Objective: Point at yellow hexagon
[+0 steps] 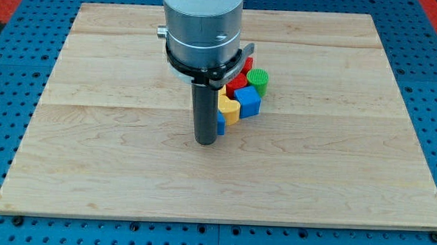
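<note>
My tip rests on the wooden board just left of a tight cluster of blocks. A yellow block, its shape unclear, sits right beside the rod, partly hidden by it. A blue block touches it on the view's right. A small blue piece shows at the rod's right edge. A red block lies behind them, and a green ribbed round block sits at the cluster's right. An orange-yellow piece peeks out under the arm's collar.
The arm's grey body and black collar cover the top part of the cluster. The board lies on a blue perforated table.
</note>
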`<state>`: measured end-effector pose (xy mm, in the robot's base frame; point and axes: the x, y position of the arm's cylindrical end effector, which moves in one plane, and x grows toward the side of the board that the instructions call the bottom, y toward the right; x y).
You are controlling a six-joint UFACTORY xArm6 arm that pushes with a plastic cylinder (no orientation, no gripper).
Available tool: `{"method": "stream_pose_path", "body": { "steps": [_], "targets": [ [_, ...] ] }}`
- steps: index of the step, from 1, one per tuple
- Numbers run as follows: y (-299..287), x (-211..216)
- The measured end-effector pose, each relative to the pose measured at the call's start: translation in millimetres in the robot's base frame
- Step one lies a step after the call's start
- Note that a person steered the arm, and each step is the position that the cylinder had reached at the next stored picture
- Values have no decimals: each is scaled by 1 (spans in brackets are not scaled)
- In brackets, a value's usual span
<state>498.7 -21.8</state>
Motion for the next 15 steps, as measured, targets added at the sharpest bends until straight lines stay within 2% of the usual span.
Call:
{"method": "stream_pose_path", "body": {
  "steps": [4, 6, 13, 15],
  "targets": [
    [-2, 0],
    [-3, 14],
    [-31, 14],
    [-31, 1]
  ]
}}
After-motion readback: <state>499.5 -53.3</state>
